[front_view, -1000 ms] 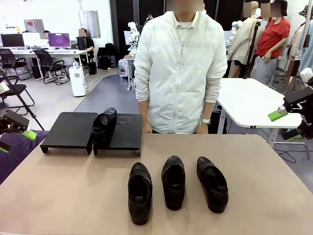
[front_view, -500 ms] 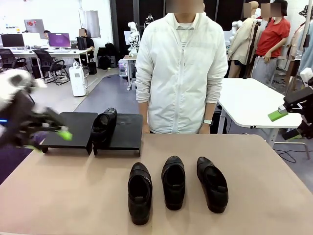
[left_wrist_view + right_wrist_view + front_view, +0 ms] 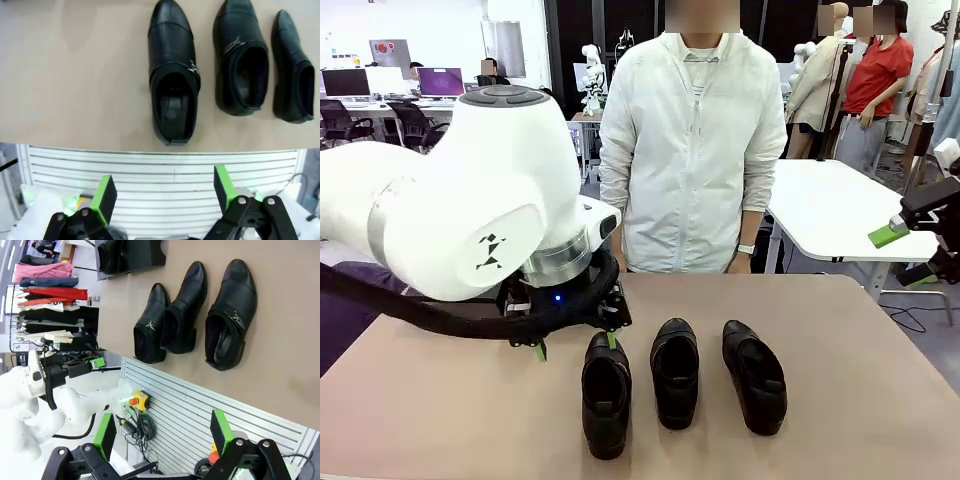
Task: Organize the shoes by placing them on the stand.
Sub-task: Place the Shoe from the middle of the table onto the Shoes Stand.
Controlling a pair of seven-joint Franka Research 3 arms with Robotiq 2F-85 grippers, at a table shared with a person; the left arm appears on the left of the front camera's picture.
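Left arm well above the table near the left shoe, both grippers released.
The left gripper [image 3: 575,345] (fingers wide, nothing between) hangs at the far end of the left shoe [image 3: 606,393], with the middle shoe [image 3: 675,372] and right shoe [image 3: 754,375] alongside. The right gripper [image 3: 162,427] gapes empty at far right. The fourth shoe [image 3: 112,255] sits on the stand [image 3: 145,252].

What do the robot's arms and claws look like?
The left arm is a rounded glossy white shell with a small black logo and a blue wrist light. The left gripper and right gripper are black with green finger pads.

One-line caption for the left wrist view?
Open left pincer faces three black shoes side by side on the tan table.
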